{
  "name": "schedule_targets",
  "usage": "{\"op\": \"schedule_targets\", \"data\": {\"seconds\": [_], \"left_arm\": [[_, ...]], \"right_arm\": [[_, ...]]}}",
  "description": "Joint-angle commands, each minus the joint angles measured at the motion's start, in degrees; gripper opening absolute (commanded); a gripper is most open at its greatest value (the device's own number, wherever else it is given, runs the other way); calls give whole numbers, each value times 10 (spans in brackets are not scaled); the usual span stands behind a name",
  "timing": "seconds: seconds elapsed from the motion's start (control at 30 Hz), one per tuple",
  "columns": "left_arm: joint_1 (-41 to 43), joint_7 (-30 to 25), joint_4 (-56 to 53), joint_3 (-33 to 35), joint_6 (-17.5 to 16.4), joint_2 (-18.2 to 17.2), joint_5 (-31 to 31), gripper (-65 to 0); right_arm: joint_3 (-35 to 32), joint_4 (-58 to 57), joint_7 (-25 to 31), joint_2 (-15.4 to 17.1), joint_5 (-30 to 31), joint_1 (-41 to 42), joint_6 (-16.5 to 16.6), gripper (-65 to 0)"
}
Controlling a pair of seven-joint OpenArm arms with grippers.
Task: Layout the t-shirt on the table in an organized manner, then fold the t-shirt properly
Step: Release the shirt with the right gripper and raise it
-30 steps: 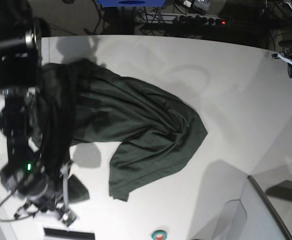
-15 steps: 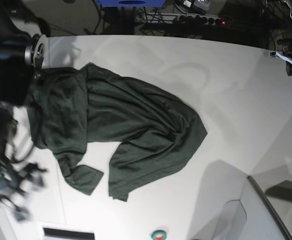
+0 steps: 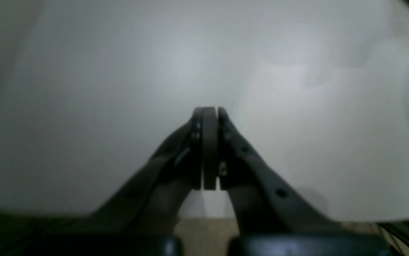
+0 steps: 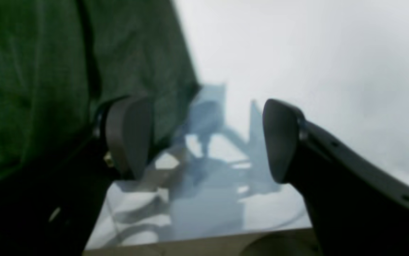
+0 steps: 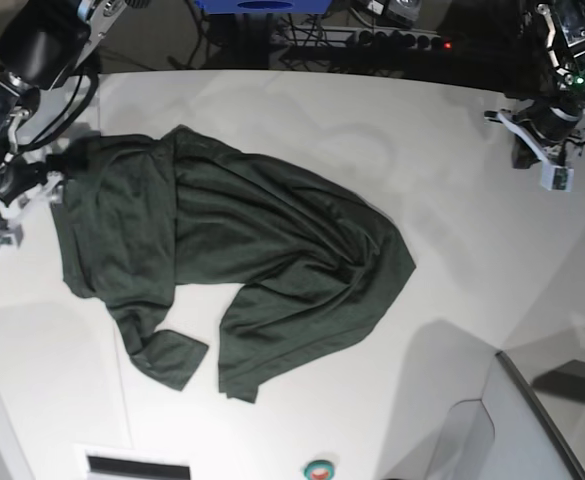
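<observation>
The dark green t-shirt (image 5: 242, 270) lies crumpled across the left and middle of the white table (image 5: 452, 230), with one sleeve (image 5: 162, 355) bunched toward the front. My right gripper (image 5: 22, 188) hovers at the shirt's far left edge. In the right wrist view the right gripper (image 4: 204, 138) is open and holds nothing, with the t-shirt (image 4: 48, 64) beside its left finger (image 4: 129, 135) and bare table (image 4: 297, 53) beyond. My left gripper (image 5: 532, 150) is over the far right of the table, well away from the shirt. In its own view the left gripper (image 3: 208, 113) is shut and empty above the table (image 3: 119, 71).
A grey panel (image 5: 532, 420) rises at the front right corner. A small round button (image 5: 319, 468) and a black label (image 5: 137, 466) sit at the front edge. Cables and a power strip (image 5: 402, 40) lie behind the table's curved far edge.
My right gripper opened, let go of the shirt's left side and swung from the front left to the far left edge. The left side now lies flatter. The left arm came further into view.
</observation>
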Motion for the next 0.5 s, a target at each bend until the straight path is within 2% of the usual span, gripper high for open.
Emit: {"op": "schedule_targets", "data": {"seconds": [0.0, 0.2, 0.27, 0.3, 0.4, 0.43, 0.47], "left_arm": [[1, -10, 12, -2, 6, -10, -4, -650], [5, -10, 8, -6, 6, -12, -5, -650], [6, -10, 8, -6, 6, -13, -5, -650], [7, -10, 8, -10, 6, -13, -5, -650], [4, -10, 8, -32, 6, -10, -5, -650], [4, -10, 8, -35, 6, -10, -5, -650], [4, -10, 8, -39, 6, -10, -5, -650]], "right_arm": [[1, 5, 8, 10, 0, 9, 1, -200], [-5, -26, 12, 7, 1, 16, 2, -204], [-1, -50, 24, 10, 1, 22, 2, -240], [-1, -61, 33, 10, 1, 25, 2, -303], [0, -81, 51, 24, 1, 28, 2, -614], [0, -84, 52, 31, 1, 34, 1, -650], [1, -87, 52, 39, 0, 41, 0, -635]]}}
